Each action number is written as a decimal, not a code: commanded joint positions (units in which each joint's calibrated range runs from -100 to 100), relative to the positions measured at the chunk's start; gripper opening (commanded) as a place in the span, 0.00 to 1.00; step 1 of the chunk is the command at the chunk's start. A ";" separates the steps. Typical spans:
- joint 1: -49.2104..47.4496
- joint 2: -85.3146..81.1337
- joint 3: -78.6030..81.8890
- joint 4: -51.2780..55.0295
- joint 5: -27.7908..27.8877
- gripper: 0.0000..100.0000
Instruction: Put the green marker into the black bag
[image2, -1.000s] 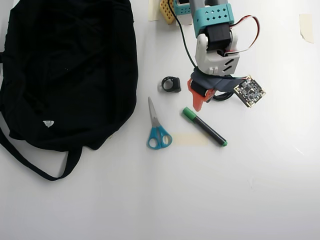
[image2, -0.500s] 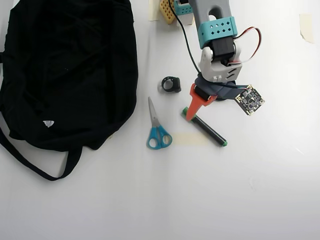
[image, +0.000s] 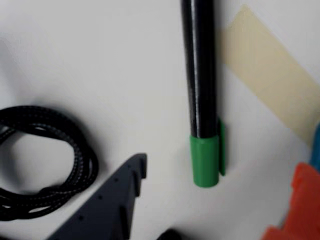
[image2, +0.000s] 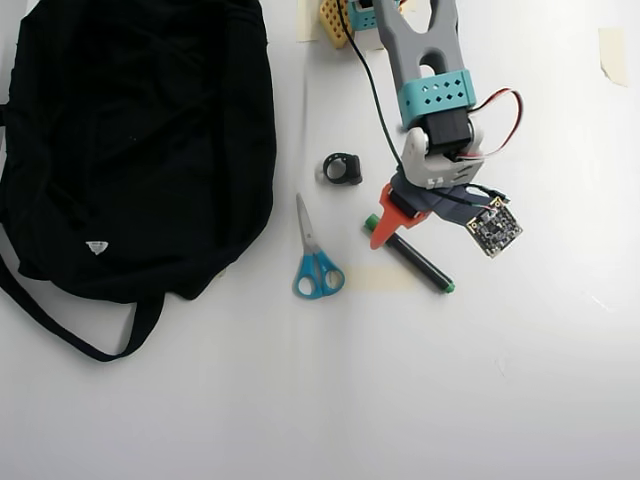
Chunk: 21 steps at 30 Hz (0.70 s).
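Your arm reaches down from the top edge in the overhead view, wrist bent toward the table. Your gripper sits low with its orange and grey jaws spread apart.

Place: hobby/lab bench | Evidence: white table, tape strips, 3D-printed arm, bare circuit board

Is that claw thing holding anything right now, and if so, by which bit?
Nothing is held yet. The gripper is open, its two fingers either side of the green marker's green cap end, which lies on the table untouched.
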 joint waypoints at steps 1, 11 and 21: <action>0.25 0.28 -4.31 1.56 -0.69 0.37; -0.58 1.94 -5.30 1.64 -0.69 0.37; -1.77 6.59 -9.43 1.30 -0.27 0.37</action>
